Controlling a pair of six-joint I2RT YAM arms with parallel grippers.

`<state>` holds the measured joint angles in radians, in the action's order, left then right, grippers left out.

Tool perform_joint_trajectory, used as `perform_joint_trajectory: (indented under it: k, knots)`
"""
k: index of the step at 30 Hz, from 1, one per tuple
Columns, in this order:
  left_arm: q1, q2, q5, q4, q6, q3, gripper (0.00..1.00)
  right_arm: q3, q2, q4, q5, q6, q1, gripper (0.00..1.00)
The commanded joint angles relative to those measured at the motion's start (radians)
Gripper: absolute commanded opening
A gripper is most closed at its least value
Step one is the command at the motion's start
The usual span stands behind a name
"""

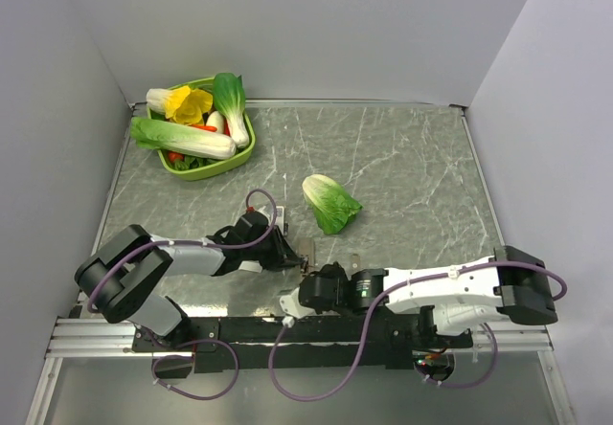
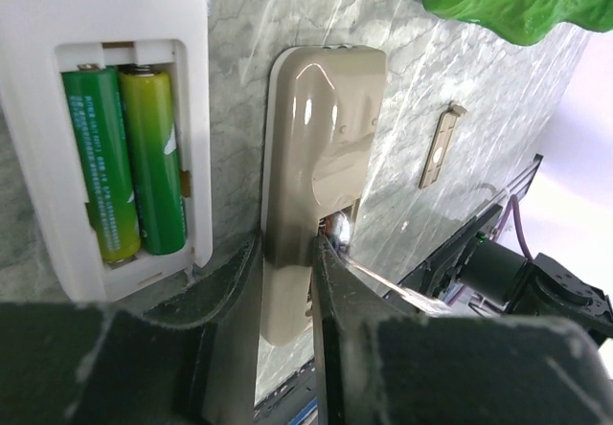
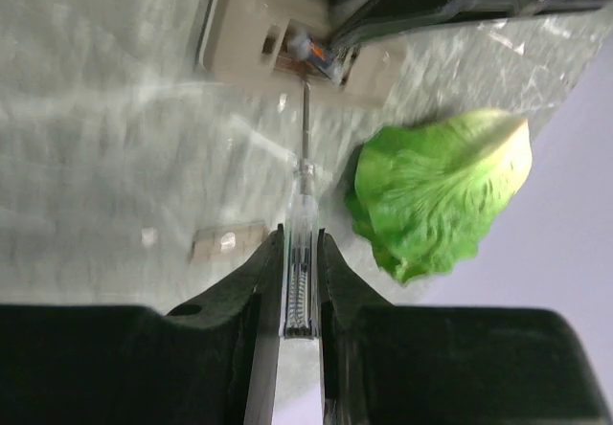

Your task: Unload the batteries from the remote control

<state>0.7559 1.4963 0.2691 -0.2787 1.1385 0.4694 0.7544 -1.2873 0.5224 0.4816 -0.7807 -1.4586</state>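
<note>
The white remote control [image 2: 38, 80] lies back up in the left wrist view with its battery bay open. Two green batteries [image 2: 101, 157] lie side by side in the bay. My left gripper [image 2: 287, 245] is shut on a glossy beige bar-shaped piece [image 2: 321, 128] just right of the remote. It also shows in the top view [image 1: 292, 253]. My right gripper [image 3: 300, 235] is shut on a clear-handled screwdriver [image 3: 302, 205]. The screwdriver's thin tip reaches a small opening in the beige piece [image 3: 278, 37], next to the left fingers. The right gripper also shows in the top view [image 1: 306, 274].
A loose cabbage [image 1: 330, 203] lies just behind the grippers, close on the right in both wrist views [image 3: 436, 190]. A small flat beige panel [image 2: 436, 152] lies on the marble table to the right of both grippers' fingers. A green basket [image 1: 244, 149] of vegetables stands at the back left.
</note>
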Motion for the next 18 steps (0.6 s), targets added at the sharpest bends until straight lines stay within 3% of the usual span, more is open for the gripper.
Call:
perform_joint_trajectory:
  k: [1, 11, 18]
  knots:
    - [0.013, 0.055, -0.022, 0.012, 0.01, -0.006, 0.04, -0.05, -0.053, -0.122, -0.017, 0.116, 0.043, 0.0]
    - [0.013, 0.056, -0.022, 0.027, 0.007, 0.008, 0.02, -0.059, -0.037, -0.127, 0.005, 0.201, 0.043, 0.0]
    - [0.014, 0.03, -0.05, 0.104, -0.019, 0.064, 0.03, -0.072, 0.084, -0.15, -0.035, 0.193, 0.04, 0.0]
